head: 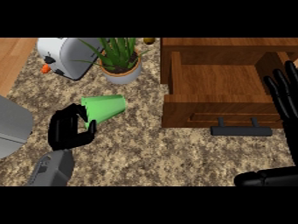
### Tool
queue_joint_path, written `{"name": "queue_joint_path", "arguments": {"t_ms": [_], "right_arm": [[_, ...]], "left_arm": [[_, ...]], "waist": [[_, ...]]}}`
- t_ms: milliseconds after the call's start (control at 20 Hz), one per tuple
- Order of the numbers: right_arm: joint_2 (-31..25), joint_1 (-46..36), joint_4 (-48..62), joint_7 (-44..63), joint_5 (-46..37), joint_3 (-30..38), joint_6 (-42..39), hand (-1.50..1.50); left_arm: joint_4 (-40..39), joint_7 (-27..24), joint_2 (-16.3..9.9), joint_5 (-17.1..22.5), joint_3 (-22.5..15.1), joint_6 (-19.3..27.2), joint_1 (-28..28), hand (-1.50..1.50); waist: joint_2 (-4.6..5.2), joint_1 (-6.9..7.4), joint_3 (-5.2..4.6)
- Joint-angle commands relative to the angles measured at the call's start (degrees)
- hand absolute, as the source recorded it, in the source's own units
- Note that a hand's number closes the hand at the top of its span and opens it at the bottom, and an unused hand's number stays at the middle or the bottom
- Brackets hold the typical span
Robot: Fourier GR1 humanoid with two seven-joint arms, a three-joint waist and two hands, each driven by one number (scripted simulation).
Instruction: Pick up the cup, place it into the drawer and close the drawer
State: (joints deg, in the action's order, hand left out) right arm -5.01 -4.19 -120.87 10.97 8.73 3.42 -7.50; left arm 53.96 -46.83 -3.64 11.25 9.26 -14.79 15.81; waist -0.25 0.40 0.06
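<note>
So I'm closing my left hand [71, 129] round the green cup [105, 107], lying left of the open drawer [219, 83]; right hand [292, 98] is resting open. Placing and closing are left.

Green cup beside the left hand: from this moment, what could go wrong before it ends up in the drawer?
1. The green cup lies tipped on its side, and the left hand curls only at its wide end, so it might slip or roll away on lifting.
2. The potted plant stands just behind the cup; a high lift could brush its leaves.
3. The right hand rests open over the open drawer's right side, so the carry could crowd it.
</note>
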Motion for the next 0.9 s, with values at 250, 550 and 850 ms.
{"name": "queue_joint_path", "arguments": {"t_ms": [250,550,850], "right_arm": [[-0.4,-2.4,2.0,0.1,1.8,1.7,-0.1,-1.5],[-0.1,-4.1,1.6,1.5,-0.5,0.4,1.4,-1.5],[-1.1,-5.4,3.3,1.5,0.4,2.5,1.0,-1.5]], "left_arm": [[23.9,21.7,3.0,3.6,-4.9,5.8,2.7,1.5],[28.6,29.5,3.6,4.1,-10.4,15.9,10.5,1.5],[29.0,34.9,3.6,2.0,-12.5,22.4,18.2,1.5]], "waist": [[0.1,-0.06,-0.02],[0.16,-0.43,-0.05],[0.2,-0.57,-0.05]]}}
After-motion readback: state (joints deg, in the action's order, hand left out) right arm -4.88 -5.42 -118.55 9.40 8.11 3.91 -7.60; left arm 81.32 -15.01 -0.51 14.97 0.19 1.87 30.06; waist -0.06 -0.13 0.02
